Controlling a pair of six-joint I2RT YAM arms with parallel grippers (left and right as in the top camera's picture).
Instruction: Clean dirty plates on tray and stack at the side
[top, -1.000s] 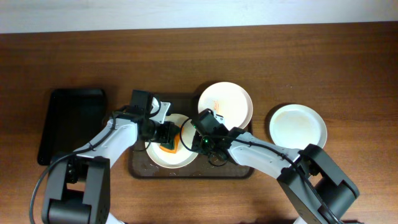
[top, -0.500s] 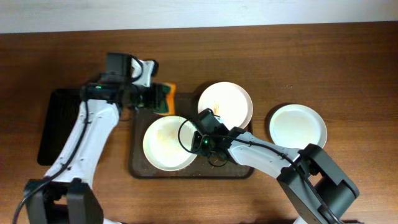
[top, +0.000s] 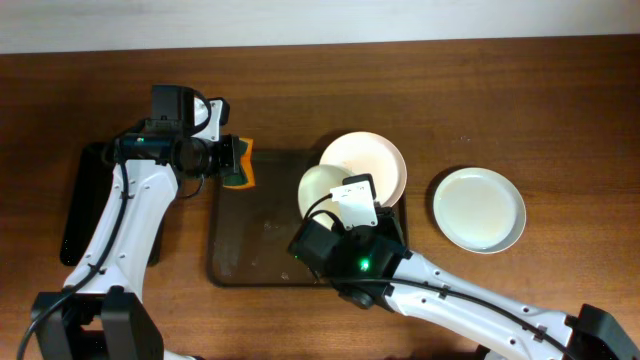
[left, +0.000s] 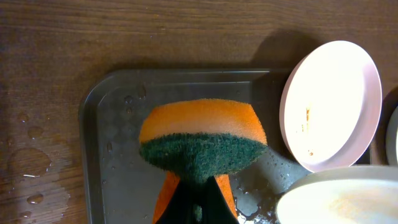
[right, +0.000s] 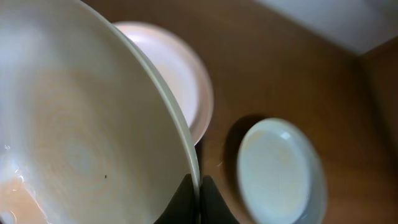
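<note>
**Q:** Quick check, what have your two grippers got hold of?

**A:** Your left gripper (left: 198, 200) is clamped on the sponge (left: 200, 140), orange foam with the green scrub side facing the wrist camera. From overhead it sits over the top-left corner of the tray (top: 255, 245), roughly on the rim line. Your right gripper (right: 199, 194) is pinching the rim of the lifted plate (top: 322, 188). That plate is tilted up steeply above the middle of the tray, not lying flat.

**Q:** And the other plates?

**A:** The back plate (top: 370, 160) lies in the tray's top-right corner and pokes past the far rim from overhead. The left wrist view shows a thin orange streak near its centre. The lifted plate overlaps its left edge. The side plate (top: 478, 208) is out on the wooden table (top: 500, 90), right of the tray and apart from it. There are water drops on the tray floor, and a few on the table by its left edge too. The black tray (top: 90, 200) is off to the far left, partly under your left arm.
</note>
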